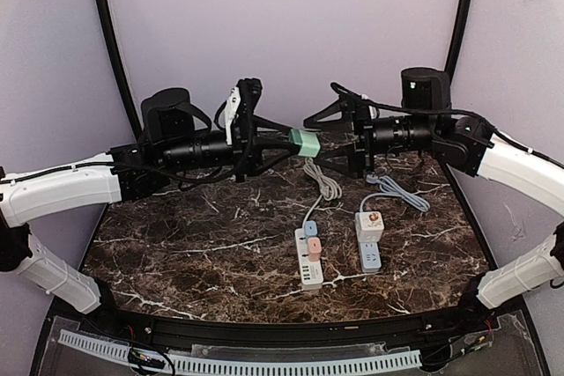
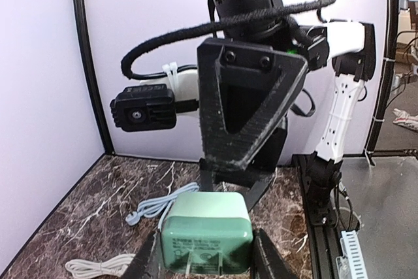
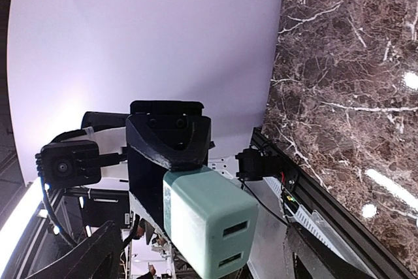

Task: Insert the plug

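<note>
Holding green adapter (image 1: pixel 307 142) clamped in left jaws, midair, well above white power strip (image 1: pixel 309 257) on table (image 1: pixel 176 253). Facing it with right jaws spread wide, no contact.

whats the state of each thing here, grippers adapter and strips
left gripper: shut on green adapter
green adapter: held in the air above table
right gripper: open, facing the adapter
white power strip: flat on table, blue plug and pink plug on it
second strip: flat on table, beside it
</note>
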{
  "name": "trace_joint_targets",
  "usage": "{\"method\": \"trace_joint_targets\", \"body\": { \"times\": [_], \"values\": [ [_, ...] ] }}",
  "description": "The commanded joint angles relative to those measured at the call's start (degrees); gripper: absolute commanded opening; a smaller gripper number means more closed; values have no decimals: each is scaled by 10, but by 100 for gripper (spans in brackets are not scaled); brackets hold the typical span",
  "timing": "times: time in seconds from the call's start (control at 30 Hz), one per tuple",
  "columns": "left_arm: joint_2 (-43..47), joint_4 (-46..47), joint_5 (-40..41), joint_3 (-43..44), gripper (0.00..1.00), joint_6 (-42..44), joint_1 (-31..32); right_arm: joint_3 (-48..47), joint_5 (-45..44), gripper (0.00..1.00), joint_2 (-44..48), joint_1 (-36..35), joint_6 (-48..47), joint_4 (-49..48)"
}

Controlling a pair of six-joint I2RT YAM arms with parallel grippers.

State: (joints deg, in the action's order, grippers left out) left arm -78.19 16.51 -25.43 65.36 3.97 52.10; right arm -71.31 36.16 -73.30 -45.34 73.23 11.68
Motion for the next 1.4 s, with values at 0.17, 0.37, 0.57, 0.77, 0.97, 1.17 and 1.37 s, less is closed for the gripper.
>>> {"method": "trace_joint_targets", "body": {
  "times": [0.17,0.37,0.57,0.77,0.97,1.17,1.37],
  "values": [
    [12,119,-90,-12,1,-103,-17,29,49,77,16,3,73,-156],
    [3,136,-114,-10,1,-120,-17,35,56,69,19,2,96,-181],
    [-6,136,-131,-4,1,-124,-17,35,59,65,14,-5,121,-209],
    [-10,135,-109,-6,1,-114,-17,28,62,61,6,-18,138,-220],
    [-16,136,-94,0,1,-103,-18,25,62,58,3,-30,153,-233],
    [-21,138,-95,0,1,-102,-17,26,61,50,3,-34,156,-234],
    [-20,143,-96,-6,1,-105,-17,32,56,46,7,-33,159,-234]
  ]
}}
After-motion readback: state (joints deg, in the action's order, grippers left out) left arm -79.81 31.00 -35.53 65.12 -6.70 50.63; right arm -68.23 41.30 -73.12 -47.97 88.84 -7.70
